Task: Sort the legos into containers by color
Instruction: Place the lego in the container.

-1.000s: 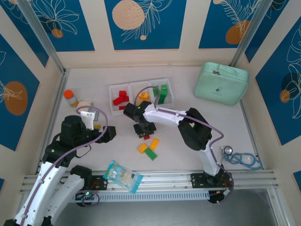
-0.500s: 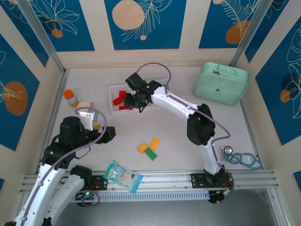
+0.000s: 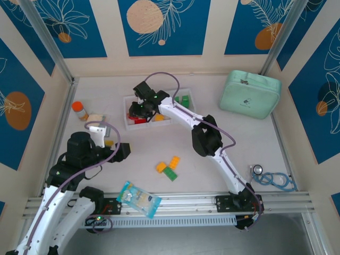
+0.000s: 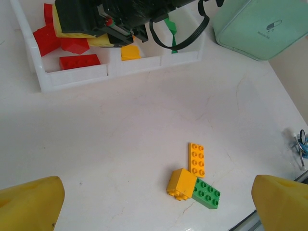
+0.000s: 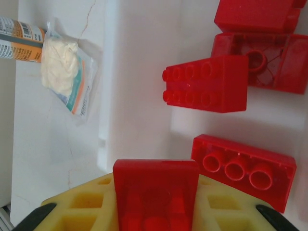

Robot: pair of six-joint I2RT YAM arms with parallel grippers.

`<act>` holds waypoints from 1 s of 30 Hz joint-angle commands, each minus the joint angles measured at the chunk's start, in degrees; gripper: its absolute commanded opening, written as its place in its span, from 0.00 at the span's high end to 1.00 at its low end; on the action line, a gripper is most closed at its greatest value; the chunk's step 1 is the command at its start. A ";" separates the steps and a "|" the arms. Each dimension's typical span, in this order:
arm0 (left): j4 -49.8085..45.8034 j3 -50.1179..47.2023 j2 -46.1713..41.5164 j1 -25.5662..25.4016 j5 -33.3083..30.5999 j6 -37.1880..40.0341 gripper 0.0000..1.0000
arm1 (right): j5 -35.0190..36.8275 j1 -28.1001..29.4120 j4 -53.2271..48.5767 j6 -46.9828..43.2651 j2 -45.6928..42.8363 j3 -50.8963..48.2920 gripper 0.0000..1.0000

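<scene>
My right gripper (image 3: 139, 109) hangs over the left-hand bin of the white containers (image 3: 159, 122), shut on a red lego (image 5: 155, 185) that sits between its yellow fingers (image 5: 77, 211). Several red legos (image 5: 211, 84) lie in that bin below it. The middle bin holds an orange lego (image 4: 130, 51) and the right bin green ones (image 3: 184, 101). On the table lie an orange block (image 4: 181, 183), a flat orange plate (image 4: 196, 159) and a green brick (image 4: 207, 193), touching one another. My left gripper (image 4: 156, 204) stands open well short of them.
A mint-green case (image 3: 249, 94) sits at the back right. A blue-white packet (image 3: 139, 199) lies by the front rail. An orange bottle (image 3: 79, 110) and a small pouch (image 3: 95, 118) rest left of the bins. A blue stethoscope lies at the right edge.
The right arm lifted a red lego from the pile on the table and swung back and left, ending over the left bin. The left arm stayed put.
</scene>
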 commanded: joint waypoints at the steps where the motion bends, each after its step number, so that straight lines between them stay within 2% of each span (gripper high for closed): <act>1: 1.14 -0.53 -0.68 0.75 1.48 1.05 0.01 | -2.28 -0.39 0.05 -0.07 1.26 2.59 0.94; 9: 1.26 -0.53 -0.61 0.71 1.94 1.05 0.01 | -4.59 -1.03 1.01 0.24 2.75 3.03 0.82; 25: 1.38 -0.53 -0.85 0.71 2.31 1.05 0.01 | -4.94 -0.15 -3.96 -0.03 -1.17 3.76 0.35; 30: 1.43 -0.62 -1.03 0.75 2.46 1.05 0.01 | -3.81 0.79 -5.15 0.37 -5.53 1.69 0.26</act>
